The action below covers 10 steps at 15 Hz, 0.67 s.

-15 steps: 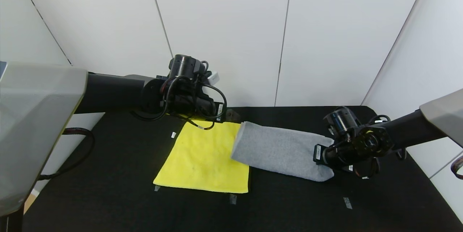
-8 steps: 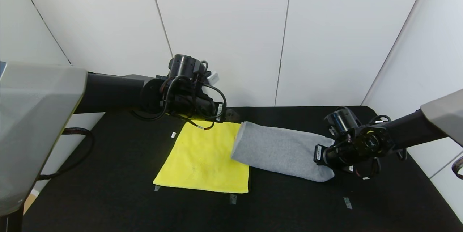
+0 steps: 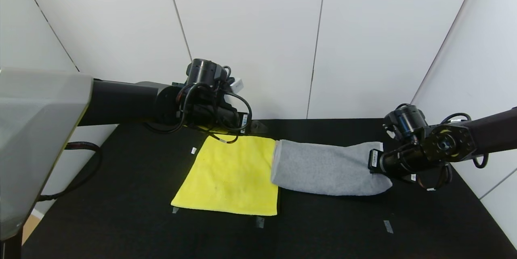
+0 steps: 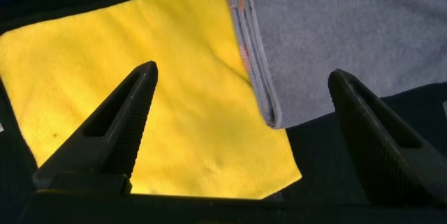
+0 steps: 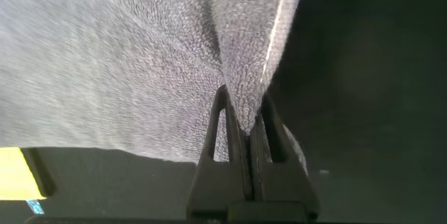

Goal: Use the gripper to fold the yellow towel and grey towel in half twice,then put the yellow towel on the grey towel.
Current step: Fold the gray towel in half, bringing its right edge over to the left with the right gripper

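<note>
- Head view: the yellow towel lies flat and unfolded on the black table, bright and fluffy, roughly square.
- Beside it, the grey towel is a long folded band running out to the right, its left end just touching the yellow one's right edge.
- On my left wrist view that grey end shows stacked folded edges and orange patches near the border.
- My right gripper is clamped tight on the grey towel's right end; my right wrist view shows fabric pinched between the closed fingers.
- My left gripper hovers above the yellow towel's far edge, fingers spread wide, holding nothing.
- White labels sit on both grippers; I can't read their writing.
</note>
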Tool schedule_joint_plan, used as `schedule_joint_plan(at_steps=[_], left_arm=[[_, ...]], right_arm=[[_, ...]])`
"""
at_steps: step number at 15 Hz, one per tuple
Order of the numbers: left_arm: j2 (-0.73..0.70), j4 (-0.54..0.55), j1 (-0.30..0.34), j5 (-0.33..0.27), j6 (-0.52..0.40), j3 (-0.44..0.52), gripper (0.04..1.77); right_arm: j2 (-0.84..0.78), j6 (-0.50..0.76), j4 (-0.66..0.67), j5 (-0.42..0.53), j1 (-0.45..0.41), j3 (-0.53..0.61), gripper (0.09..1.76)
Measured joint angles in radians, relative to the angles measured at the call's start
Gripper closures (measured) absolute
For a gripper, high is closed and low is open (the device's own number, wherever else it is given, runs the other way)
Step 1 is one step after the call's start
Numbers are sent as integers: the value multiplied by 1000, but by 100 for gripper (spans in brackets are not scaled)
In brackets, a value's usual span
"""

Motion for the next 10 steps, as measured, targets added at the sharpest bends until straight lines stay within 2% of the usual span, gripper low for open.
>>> schedule_joint_plan(at_steps=[10], left_arm=[[-16, 1, 0, 0, 0, 2, 9]], right_arm=[[-104, -80, 60, 1, -126, -5, 172]])
